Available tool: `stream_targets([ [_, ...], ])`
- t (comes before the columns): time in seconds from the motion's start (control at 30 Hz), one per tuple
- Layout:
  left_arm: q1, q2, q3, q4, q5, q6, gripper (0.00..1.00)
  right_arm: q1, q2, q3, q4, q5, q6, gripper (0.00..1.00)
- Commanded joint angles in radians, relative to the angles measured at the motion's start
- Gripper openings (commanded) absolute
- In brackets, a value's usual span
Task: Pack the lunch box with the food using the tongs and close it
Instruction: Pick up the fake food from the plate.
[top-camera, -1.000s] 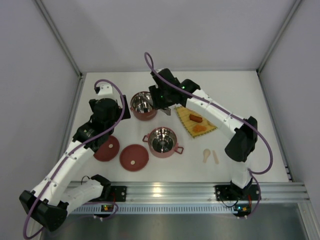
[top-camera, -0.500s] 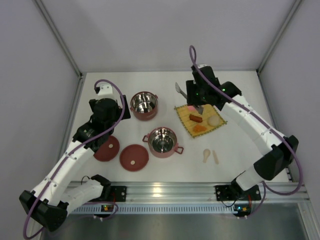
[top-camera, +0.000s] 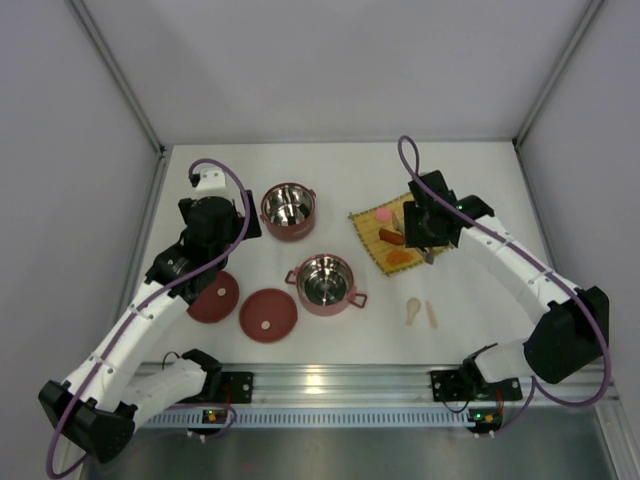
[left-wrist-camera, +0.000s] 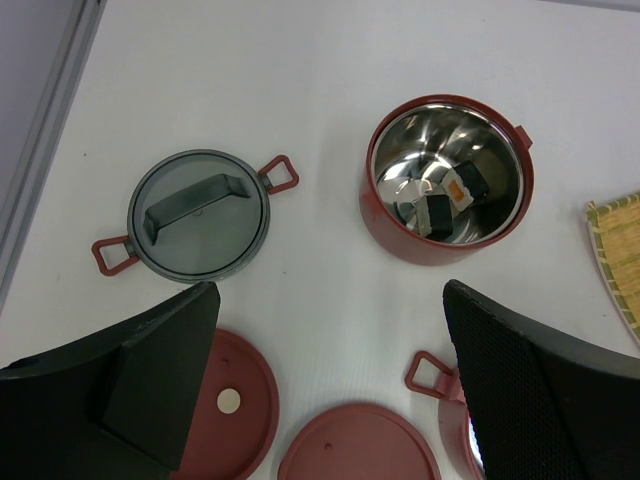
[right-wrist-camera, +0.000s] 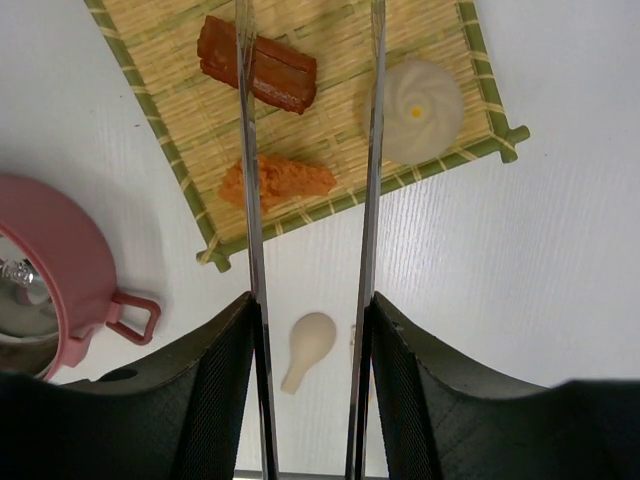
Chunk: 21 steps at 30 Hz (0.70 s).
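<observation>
Your right gripper (right-wrist-camera: 310, 322) has swung away from the far bowl (left-wrist-camera: 395, 235) and now hangs over the yellow mat (right-wrist-camera: 320, 60). It is clamped on the tongs (right-wrist-camera: 246, 150). Their two blades run forward side by side with a gap between them, so they look ready to straddle a piece. One blade crosses the sausage (right-wrist-camera: 257, 65) and the orange piece (right-wrist-camera: 277, 180). The other crosses the near edge of the cream piece (right-wrist-camera: 420, 97). From this view you cannot tell whether the tips touch anything.

Four pieces of food lie on the mat, so you have at least four more trips by my reckoning. Two black-and-white rolls (left-wrist-camera: 437, 214) already sit in the far bowl. The near bowl (right-wrist-camera: 55, 255) stands just beside the mat, open side up, a short carry for the next load.

Your left gripper (left-wrist-camera: 330, 295) is spread wide and holds nothing. It waits above the two flat dark-red lids (top-camera: 268, 315), probably for the closing step. A single grey lid (left-wrist-camera: 198, 215) with a strap handle lies beside the far bowl. So count two bowls and three lids. Two small beige sticks (top-camera: 413, 312) lie near the mat, and the task does not call for them.
</observation>
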Motion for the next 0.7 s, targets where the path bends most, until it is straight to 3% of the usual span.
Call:
stream_targets([
  [0.0,0.001,-0.001,0.019,0.018,0.003,0.002,0.99,-0.009,-0.027,0.003,0.113,-0.024,-0.004,0.46],
  [0.67,0.000,0.001,0.018,0.018,-0.005,0.004,0.99,-0.007,0.211,0.175,0.164,-0.086,0.005,0.46],
])
